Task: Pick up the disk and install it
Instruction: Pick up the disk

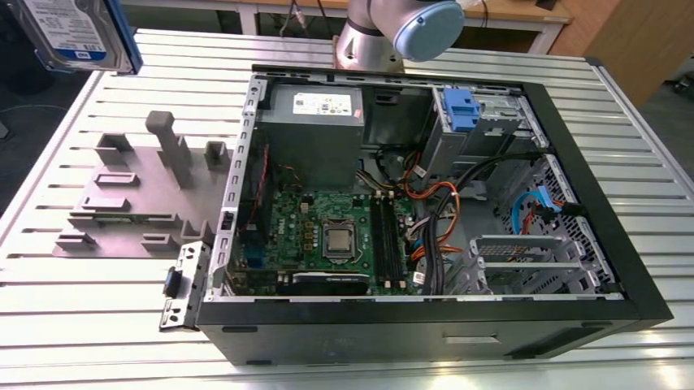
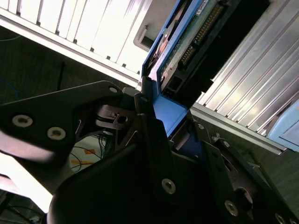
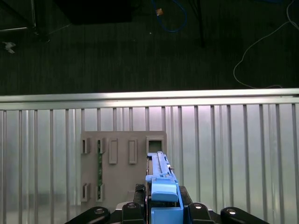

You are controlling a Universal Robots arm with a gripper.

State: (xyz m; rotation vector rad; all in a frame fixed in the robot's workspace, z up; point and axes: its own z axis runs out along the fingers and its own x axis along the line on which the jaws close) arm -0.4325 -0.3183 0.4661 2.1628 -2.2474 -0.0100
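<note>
Slatted metal table [image 1: 97, 325] underneath, with the open computer case [image 1: 412, 321] lying on it. Cables [image 1: 434, 203] run across its inside, just below the grey cage [image 1: 461, 110] with the blue tab. At the exterior view's left sits the grey slotted fixture plate [image 1: 130, 203]. The disk [image 1: 74, 32] is up in the air, well clear of the case. In the first wrist view the gripper [image 3: 162, 207] is pinched tight on its blue frame, a finger on each side.
</note>
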